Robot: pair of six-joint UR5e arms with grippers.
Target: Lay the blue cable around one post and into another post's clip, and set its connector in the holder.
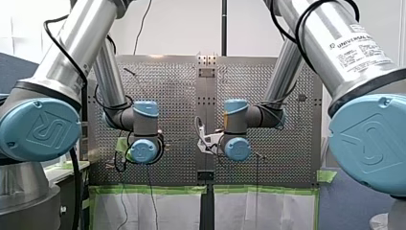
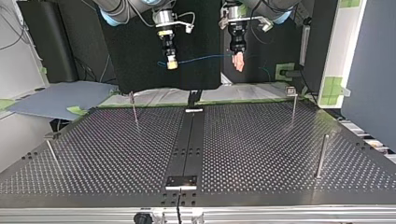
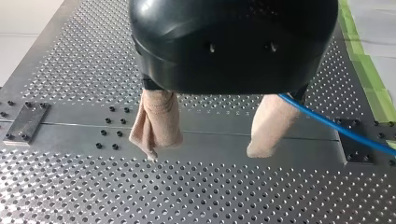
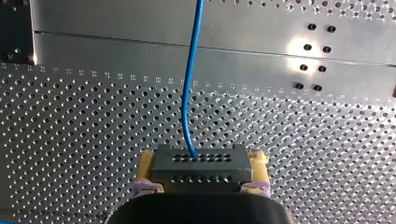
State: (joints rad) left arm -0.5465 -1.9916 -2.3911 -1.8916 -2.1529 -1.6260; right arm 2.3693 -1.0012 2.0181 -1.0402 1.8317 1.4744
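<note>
My right gripper [image 4: 201, 158] is shut on a black connector [image 4: 196, 167], gripped between its yellow pads [image 4: 147, 163]. The blue cable [image 4: 189, 93] leaves the connector and runs ahead over the perforated table. In the top view both grippers hang above the table's far edge: my right gripper [image 2: 171, 62] at the left, my left gripper [image 2: 238, 61] at the right, with the blue cable [image 2: 205, 58] strung between them. My left gripper [image 3: 203, 153] stands open with beige pads [image 3: 156, 123]. The cable [image 3: 336, 128] passes in front of one finger, not between them.
Thin upright posts stand on the table: one far left [image 2: 134, 107], one far right [image 2: 293, 103], one near right [image 2: 321, 156], one near left [image 2: 51, 151]. A dark central strip carries a small plate [image 2: 182, 182] near the front edge. Green tape [image 3: 369, 79] lines the table's edge.
</note>
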